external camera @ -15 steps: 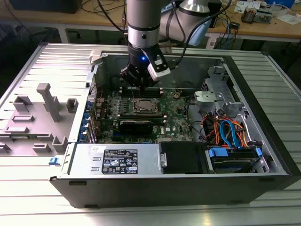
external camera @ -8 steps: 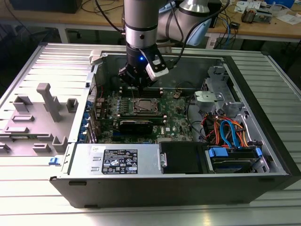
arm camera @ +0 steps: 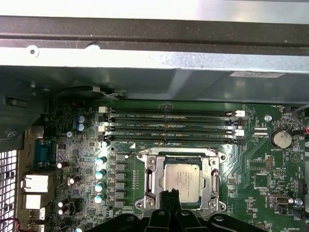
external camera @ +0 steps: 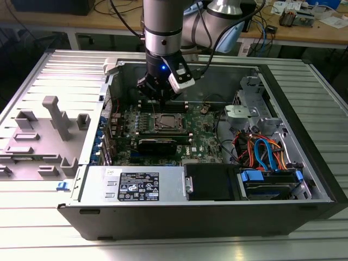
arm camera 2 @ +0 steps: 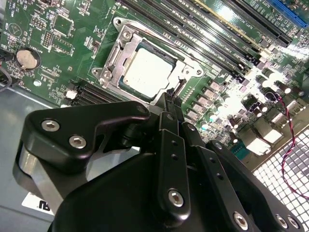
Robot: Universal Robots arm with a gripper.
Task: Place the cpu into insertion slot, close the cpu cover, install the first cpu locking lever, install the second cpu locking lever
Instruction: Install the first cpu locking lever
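Observation:
The cpu point(arm camera: 181, 176) lies flat in its socket on the green motherboard point(arm camera: 260, 164), its silvery-tan top point(arm camera 2: 147, 72) showing. The cpu cover point(arm camera: 154, 179) is down around it, and the chip shows through the cover's window point(arm camera 2: 115, 55). My gripper point(arm camera: 170, 195) hangs just above the socket's edge with its black fingers pressed together and nothing visible between them. In the second wrist view the gripper point(arm camera 2: 170, 99) tapers to a point at the socket's corner. In the exterior view the gripper point(external camera: 158, 99) is inside the open case, above the socket point(external camera: 166, 123).
Memory slots point(arm camera: 171, 123) run alongside the socket. A long black card point(external camera: 156, 144) lies in front of it. The case's metal wall point(arm camera: 154, 58) is close behind. Coloured cables point(external camera: 261, 149) and drive bays fill the exterior view's right. A grey fixture point(external camera: 51, 130) stands outside the case.

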